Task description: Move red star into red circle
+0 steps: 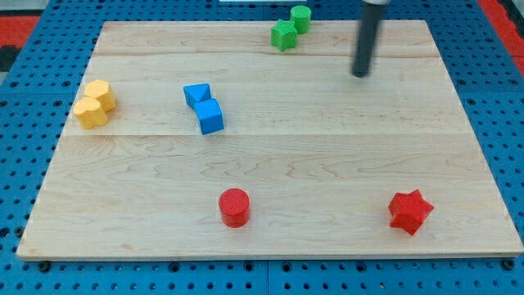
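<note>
The red star point(409, 211) lies near the view's bottom right of the wooden board point(327, 164). The red circle point(234, 206), a short cylinder, stands near the bottom, left of centre, far to the star's left. My tip point(360, 74) touches the board near the view's top right, well above the star and apart from every block.
A green star point(283, 35) and a green circle point(300, 18) sit together at the top edge, left of my tip. Two blue blocks point(204, 107) lie touching at centre left. Two yellow blocks point(94, 104) lie touching at the far left.
</note>
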